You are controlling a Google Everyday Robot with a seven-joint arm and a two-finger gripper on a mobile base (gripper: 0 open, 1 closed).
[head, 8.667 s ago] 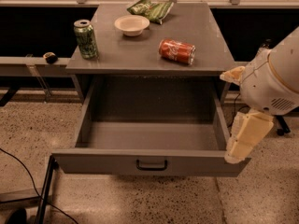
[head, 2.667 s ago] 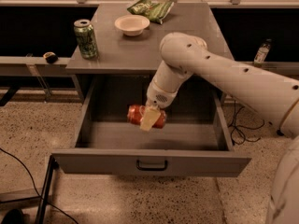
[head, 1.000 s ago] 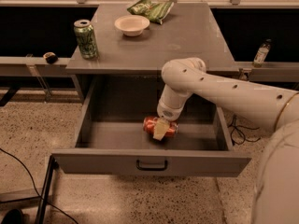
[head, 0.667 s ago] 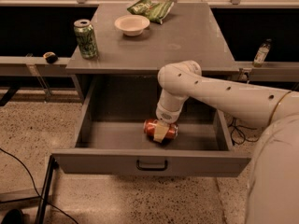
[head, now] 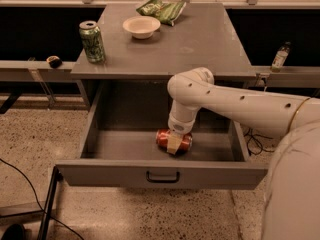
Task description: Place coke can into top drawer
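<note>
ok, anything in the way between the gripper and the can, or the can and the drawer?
Nothing visible. The gripper is down in the open drawer, shut on the can, which lies on its side at the drawer floor. The green can, bowl and bag sit up on the cabinet top, out of the path.

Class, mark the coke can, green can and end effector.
coke can (head: pixel 162 138), camera view, red left end.
green can (head: pixel 93 43), camera view, label middle.
end effector (head: pixel 174 143), camera view, at the coke can, between fingertips.
</note>
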